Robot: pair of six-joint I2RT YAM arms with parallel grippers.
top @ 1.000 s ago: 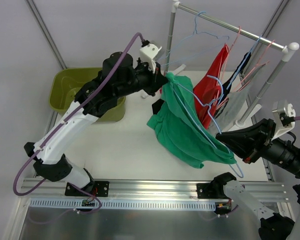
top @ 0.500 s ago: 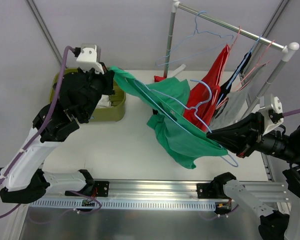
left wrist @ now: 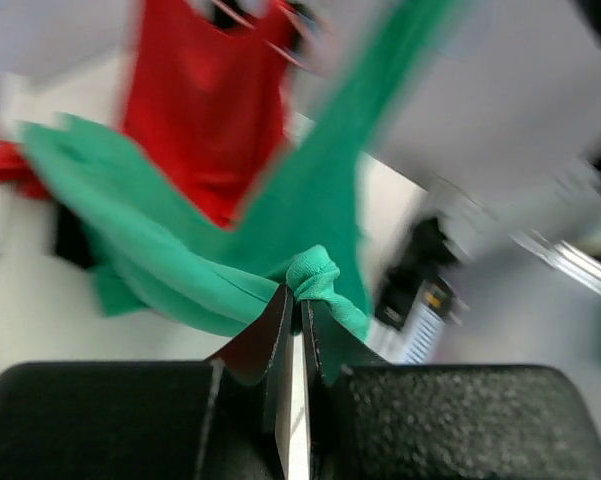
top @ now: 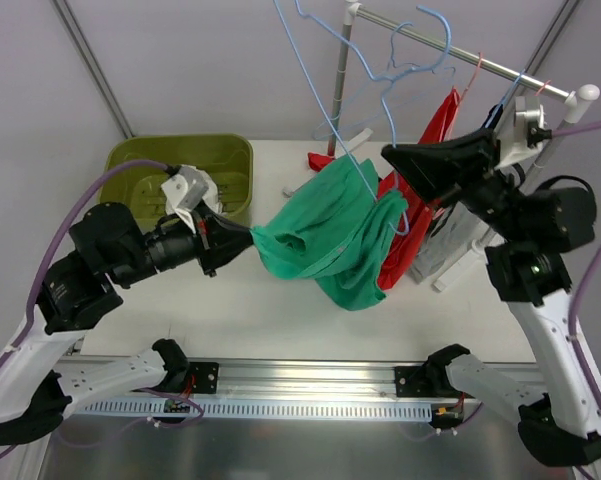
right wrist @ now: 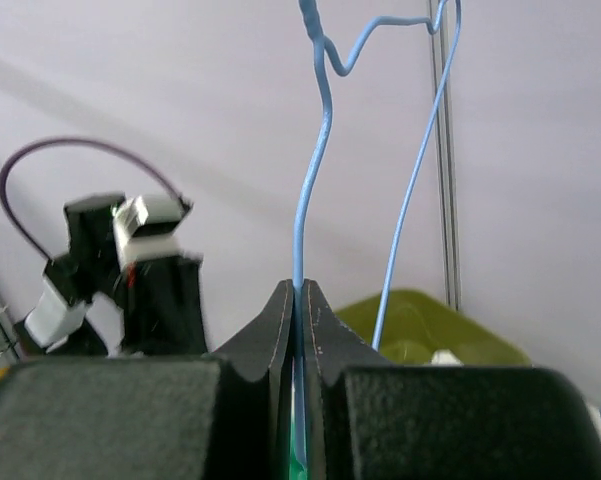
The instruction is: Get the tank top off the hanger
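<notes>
Gripping cloth on one side and wire on the other

The left gripper point(left wrist: 292, 300) is closed tight on a bunched fold of the green tank top point(top: 325, 230), and its wrist view shows a knot of green fabric squeezed right at the fingertips with no gap between the jaws. The arm reaches in from the left, high over the white table point(top: 260, 300), its fingers pointing toward the right.

The right gripper point(right wrist: 299, 295) is also fully closed, pinching one thin strand of the blue wire hanger point(right wrist: 312, 200). That wire rises straight up out of the jaws, and a second strand of the same blue wire runs beside it. In the top view this gripper is held high, in front of the clothes rack point(top: 460, 50), with the hanger's long wires slanting up and to the left out of the picture.

The tank top hangs in the air between the two arms, clear of the table. Its left end is drawn to a point at the left gripper, and its upper right part lies against the hanger wire just below the right gripper. The rest sags in loose folds in front of a red garment point(top: 435, 130) that hangs from the rack.

An olive green bin point(top: 180, 160) stands on the table at the back left, behind the left arm, well apart from the tank top
</notes>
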